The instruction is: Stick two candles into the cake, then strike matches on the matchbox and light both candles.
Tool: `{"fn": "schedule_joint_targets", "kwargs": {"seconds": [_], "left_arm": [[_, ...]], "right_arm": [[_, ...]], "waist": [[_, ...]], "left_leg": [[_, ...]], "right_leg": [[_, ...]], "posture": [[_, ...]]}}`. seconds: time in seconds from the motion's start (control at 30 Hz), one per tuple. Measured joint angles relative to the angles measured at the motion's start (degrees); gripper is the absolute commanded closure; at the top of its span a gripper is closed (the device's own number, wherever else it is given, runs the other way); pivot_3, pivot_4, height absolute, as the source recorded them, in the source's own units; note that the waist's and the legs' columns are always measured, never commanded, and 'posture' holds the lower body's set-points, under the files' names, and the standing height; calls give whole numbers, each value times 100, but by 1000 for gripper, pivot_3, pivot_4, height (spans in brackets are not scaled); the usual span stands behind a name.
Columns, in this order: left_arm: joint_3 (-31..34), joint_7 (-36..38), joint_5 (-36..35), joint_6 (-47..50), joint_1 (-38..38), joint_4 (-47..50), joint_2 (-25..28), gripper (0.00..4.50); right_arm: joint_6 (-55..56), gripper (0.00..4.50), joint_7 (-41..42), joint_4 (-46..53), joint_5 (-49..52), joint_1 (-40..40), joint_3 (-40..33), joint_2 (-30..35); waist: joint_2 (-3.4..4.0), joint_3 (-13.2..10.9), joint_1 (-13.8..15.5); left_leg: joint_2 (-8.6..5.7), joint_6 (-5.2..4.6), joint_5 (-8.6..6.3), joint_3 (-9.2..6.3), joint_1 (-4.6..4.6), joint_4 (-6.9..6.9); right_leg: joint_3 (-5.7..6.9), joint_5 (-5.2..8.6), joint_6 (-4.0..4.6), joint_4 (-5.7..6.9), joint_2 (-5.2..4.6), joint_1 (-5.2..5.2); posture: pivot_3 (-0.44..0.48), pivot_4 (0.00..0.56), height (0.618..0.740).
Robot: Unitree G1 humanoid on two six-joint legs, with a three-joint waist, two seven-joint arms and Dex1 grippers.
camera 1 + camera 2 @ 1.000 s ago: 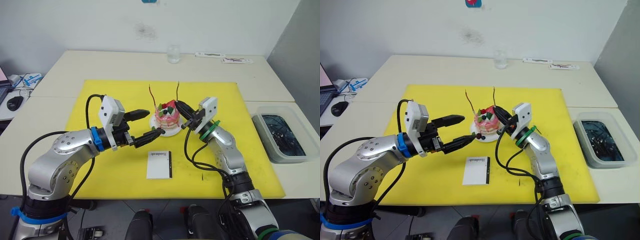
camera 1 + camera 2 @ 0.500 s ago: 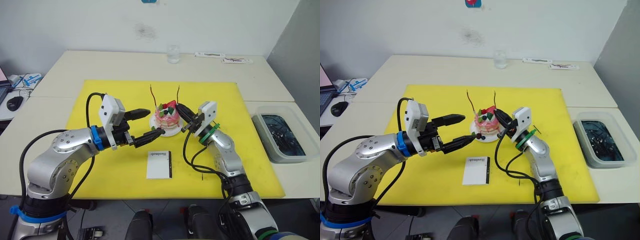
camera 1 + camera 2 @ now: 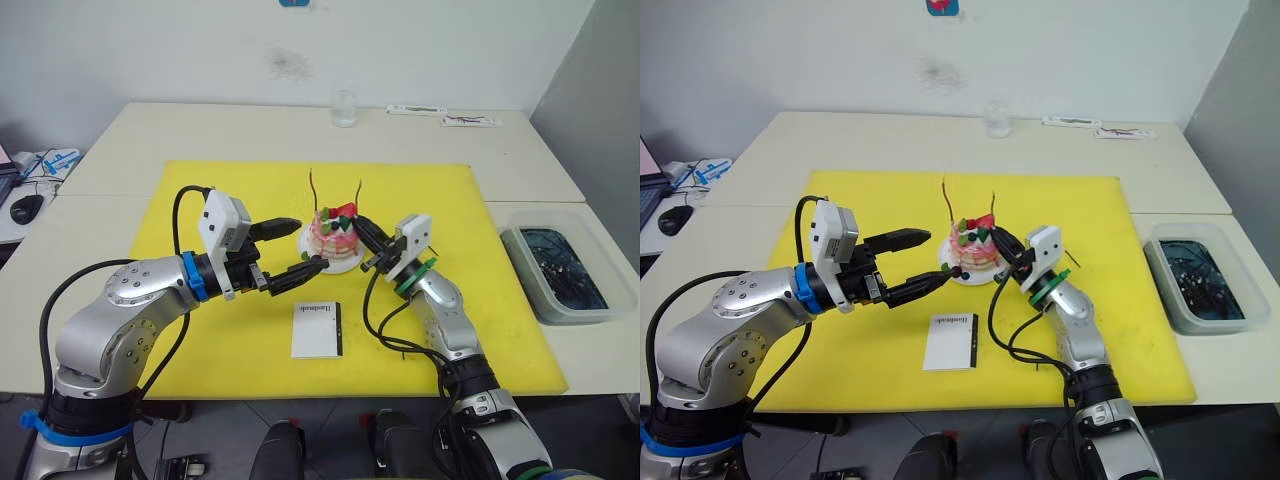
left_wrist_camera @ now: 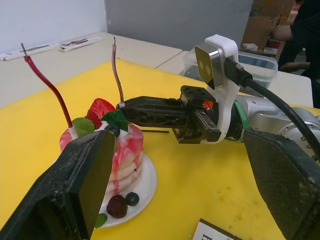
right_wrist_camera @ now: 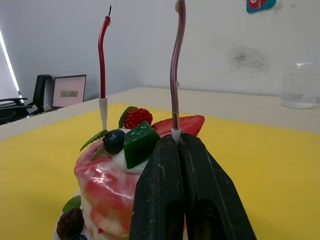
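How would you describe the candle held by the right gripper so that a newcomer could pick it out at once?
On the yellow mat stands a small pink-and-white cake on a white plate. Two thin wavy candles rise from its top. The one meant is the mauve candle on the robot's right side, its white base pinched by the right gripper; the red candle stands free.

The left arm reaches in from the lower left of the head view, elbow bent, forearm pointing toward the frame centre; the left gripper (image 3: pixel 290 249) has its two black fingers spread wide apart, holding nothing. The right arm rises from the lower right, forearm angled up and inward, and the right gripper (image 3: pixel 364 232) has its fingers pressed together, pinching the base of a candle (image 5: pixel 176 65).
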State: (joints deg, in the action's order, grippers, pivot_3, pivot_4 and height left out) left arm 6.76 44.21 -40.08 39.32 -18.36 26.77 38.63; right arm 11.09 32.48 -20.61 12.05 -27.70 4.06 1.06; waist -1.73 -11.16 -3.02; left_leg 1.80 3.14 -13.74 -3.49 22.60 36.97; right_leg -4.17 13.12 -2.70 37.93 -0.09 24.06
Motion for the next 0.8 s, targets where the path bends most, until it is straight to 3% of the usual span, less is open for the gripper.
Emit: {"fn": "schedule_joint_targets", "kwargs": {"seconds": [0.2,0.3,0.53,0.8], "left_arm": [[-7,-21,10,0,5,4,-3,0],[-14,-52,20,-2,5,4,-12,0],[-40,-73,110,-70,5,3,-12,0],[-86,-12,232,-211,49,-9,-7,0]], "right_arm": [[38,4491,107,2,47,-9,13,-48],[36,3921,111,2,59,-41,1,-76],[-214,1490,135,292,137,-74,0,-44],[-977,1490,195,1720,272,348,59,472]], "waist": [[0,0,-9],[0,0,-10],[2,-2,-9],[3,-2,-4]], "left_leg": [[0,0,0,0,1,0],[0,0,0,0,1,-1],[0,0,0,0,6,-2],[0,0,0,-4,11,-4]], "right_leg": [[0,0,0,0,0,0],[0,1,1,0,0,1],[0,1,1,-2,0,4],[3,5,2,-6,-1,5]], "posture": [[0,150,740],[0,150,740],[0,150,740],[0,150,740]]}}
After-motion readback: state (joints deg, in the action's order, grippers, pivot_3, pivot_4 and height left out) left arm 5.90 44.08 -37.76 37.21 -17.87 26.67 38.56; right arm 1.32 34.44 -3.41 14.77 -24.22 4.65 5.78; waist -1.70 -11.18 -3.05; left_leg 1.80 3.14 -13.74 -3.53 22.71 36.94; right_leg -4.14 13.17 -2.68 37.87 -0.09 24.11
